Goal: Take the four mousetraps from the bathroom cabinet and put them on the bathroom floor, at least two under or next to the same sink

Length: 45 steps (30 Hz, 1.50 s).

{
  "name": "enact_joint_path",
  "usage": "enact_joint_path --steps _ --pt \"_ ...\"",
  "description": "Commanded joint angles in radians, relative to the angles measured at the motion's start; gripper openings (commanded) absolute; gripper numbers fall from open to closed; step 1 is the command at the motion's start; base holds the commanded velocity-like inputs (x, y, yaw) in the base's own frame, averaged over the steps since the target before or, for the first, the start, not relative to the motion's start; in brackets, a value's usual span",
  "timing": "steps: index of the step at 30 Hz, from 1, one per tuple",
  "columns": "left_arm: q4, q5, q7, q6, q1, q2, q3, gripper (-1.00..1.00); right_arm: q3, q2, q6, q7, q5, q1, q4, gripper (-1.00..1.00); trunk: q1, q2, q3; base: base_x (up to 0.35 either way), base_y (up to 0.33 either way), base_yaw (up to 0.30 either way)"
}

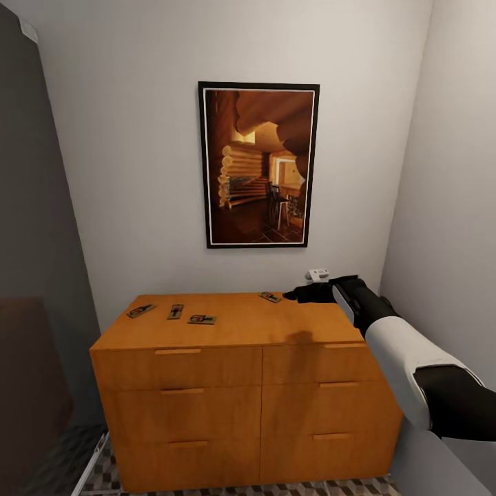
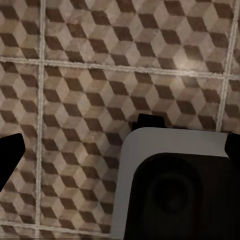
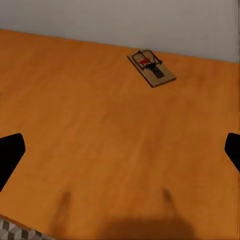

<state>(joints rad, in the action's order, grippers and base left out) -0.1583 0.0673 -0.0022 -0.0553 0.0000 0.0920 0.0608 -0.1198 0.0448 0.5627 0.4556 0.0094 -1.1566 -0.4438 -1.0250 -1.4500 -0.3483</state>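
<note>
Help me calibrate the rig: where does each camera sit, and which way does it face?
Head view: from the head, looking forward-down at the cabinet, four mousetraps, right gripper.
Left wrist view: on the left arm, facing down at the bathroom floor; dark fingertips.
Right wrist view: above the cabinet top, facing one mousetrap, shared with the head view.

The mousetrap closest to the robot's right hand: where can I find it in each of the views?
Head view: the mousetrap lies at the back right of the cabinet top, just left of the right hand.
Right wrist view: same mousetrap, near the wall.
Left wrist view: floor tiles instead.
Shared landmark: the orange cabinet top.
</note>
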Motion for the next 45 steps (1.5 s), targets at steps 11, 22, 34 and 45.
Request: enact_joint_path --steps 11,22,34,45 --pt "0.006 0.000 0.001 0.000 0.000 -0.004 0.001 1.00 0.000 0.035 -0.041 0.003 -0.001 0.000 0.000 1.00 0.000 0.000 0.000 0.000 0.000 0.000" --pt "0.006 0.000 0.001 -0.002 0.000 -0.003 0.001 1.00 -0.017 0.032 -0.049 0.007 0.247 0.000 -0.001 1.00 0.000 0.000 0.000 0.000 0.000 0.000" --pt "0.006 0.000 0.000 -0.004 0.000 -0.006 0.001 1.00 -0.020 0.017 -0.046 0.008 0.314 0.000 -0.001 1.00 0.000 0.000 0.000 0.000 0.000 0.000" --pt "0.006 0.001 -0.003 -0.005 0.000 -0.007 0.001 1.00 -0.018 0.018 -0.048 0.193 0.316 0.000 -0.001 1.00 0.000 0.000 0.000 0.068 0.000 0.000"
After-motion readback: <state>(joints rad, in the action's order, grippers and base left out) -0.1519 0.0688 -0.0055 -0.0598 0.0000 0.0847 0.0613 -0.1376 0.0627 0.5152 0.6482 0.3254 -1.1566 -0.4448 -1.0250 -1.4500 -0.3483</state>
